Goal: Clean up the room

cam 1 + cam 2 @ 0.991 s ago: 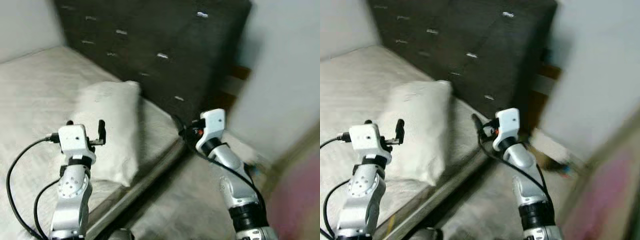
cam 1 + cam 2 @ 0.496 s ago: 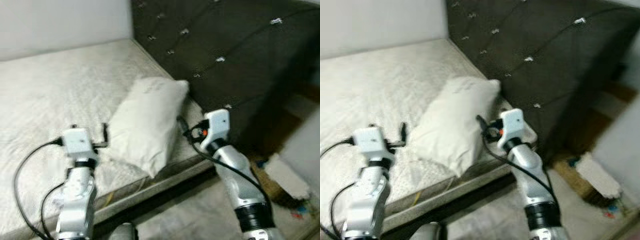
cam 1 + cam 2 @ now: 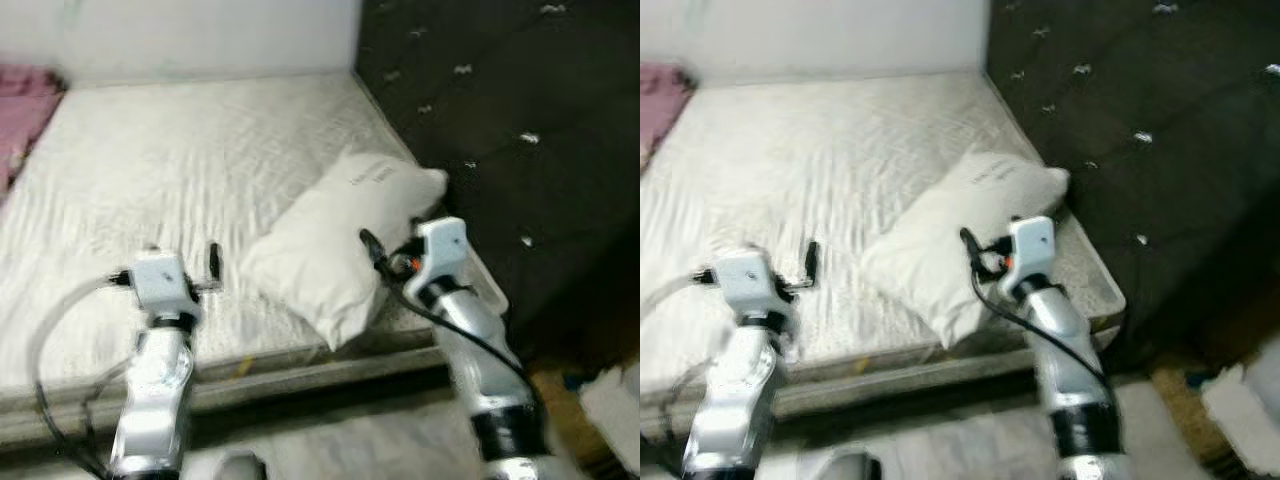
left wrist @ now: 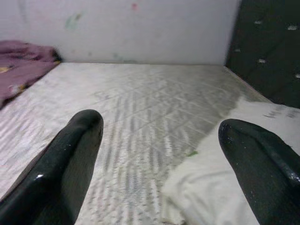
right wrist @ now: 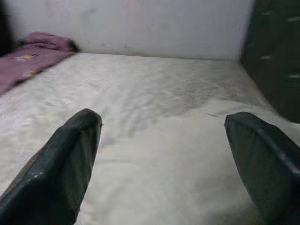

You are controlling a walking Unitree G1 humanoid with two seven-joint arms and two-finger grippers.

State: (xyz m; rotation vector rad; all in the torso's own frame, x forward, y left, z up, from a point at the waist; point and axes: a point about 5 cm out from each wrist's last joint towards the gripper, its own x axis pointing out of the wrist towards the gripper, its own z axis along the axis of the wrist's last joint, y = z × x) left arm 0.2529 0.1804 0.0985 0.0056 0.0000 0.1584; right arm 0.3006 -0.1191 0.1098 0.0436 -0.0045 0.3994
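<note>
a white pillow (image 3: 345, 240) lies at an angle on the bare mattress (image 3: 170, 170) of a bed, near the bed's front edge and close to the dark tufted headboard (image 3: 520, 120) — one corner of it reaches toward the headboard. faint dark lettering shows on its upper face, too small to read. the right gripper (image 5: 164, 150) hangs just above the pillow's near side, its two black fingers (image 5: 61, 159) spread wide apart and holding nothing; the right wrist view looks along them across the pale pillow cover. the left gripper (image 4: 159, 159) is raised over the quilted mattress just beside the pillow's other end, fingers (image 4: 65, 159) likewise wide apart and empty, with the pillow's edge showing between them in the left wrist view. black cables loop from both silver arms. at the far end of the mattress, against the white wall (image 3: 200, 35), lies a bunched pink blanket (image 3: 25, 100). off the bed's corner, below the headboard, some pale clutter (image 3: 1245, 395) sits on the floor — blurred, so what it is cannot be told.
</note>
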